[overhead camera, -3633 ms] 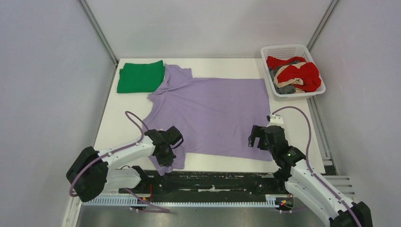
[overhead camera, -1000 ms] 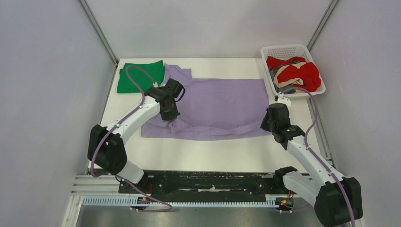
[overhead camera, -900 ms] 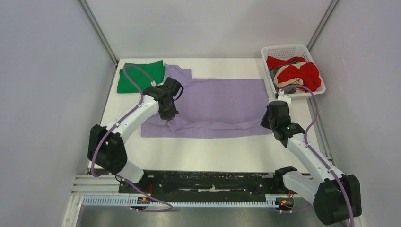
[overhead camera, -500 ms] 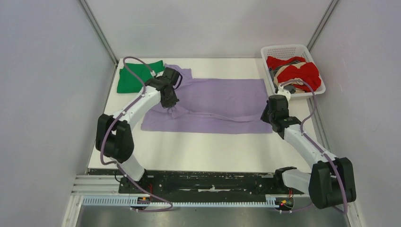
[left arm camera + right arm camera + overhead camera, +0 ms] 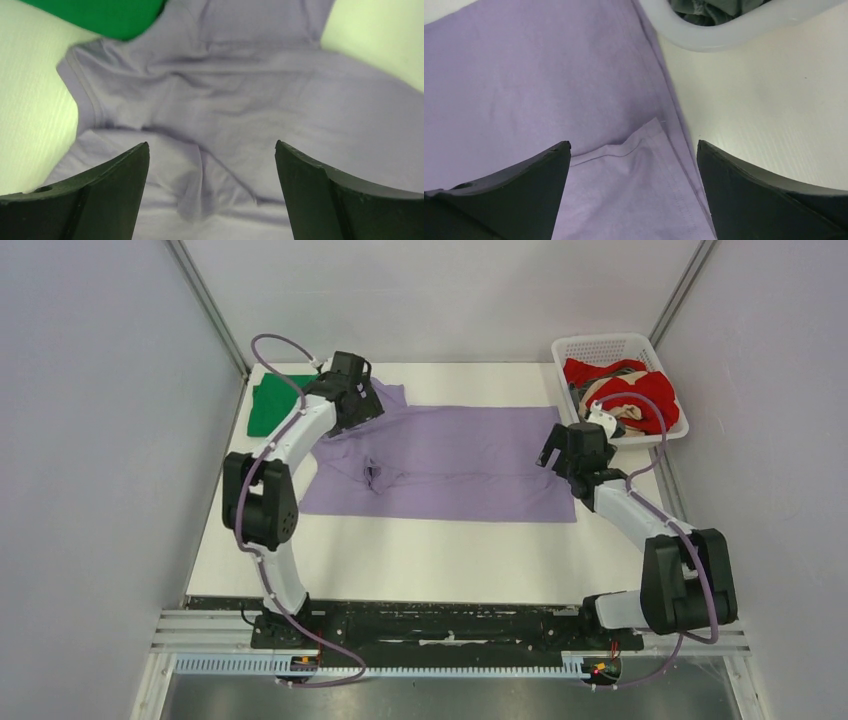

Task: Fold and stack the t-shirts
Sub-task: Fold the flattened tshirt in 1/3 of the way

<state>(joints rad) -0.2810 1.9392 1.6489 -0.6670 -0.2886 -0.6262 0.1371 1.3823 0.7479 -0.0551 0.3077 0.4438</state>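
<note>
The lavender t-shirt lies spread across the far half of the table, its near part doubled over itself, with a bunched crease left of centre. Being thin, limp cloth, it can be expected to sag and drag when lifted, so it is best pinched at hemmed corners or along the fold edge. Its far sleeve seems to be overlapped by the folded green t-shirt, though this is not clearly shown. The white basket, in which the red, tan and grey shirts are heaped, stands just beside its right edge and may crowd that corner. The left gripper and right gripper are both spread wide above the cloth, with nothing grasped.
</note>
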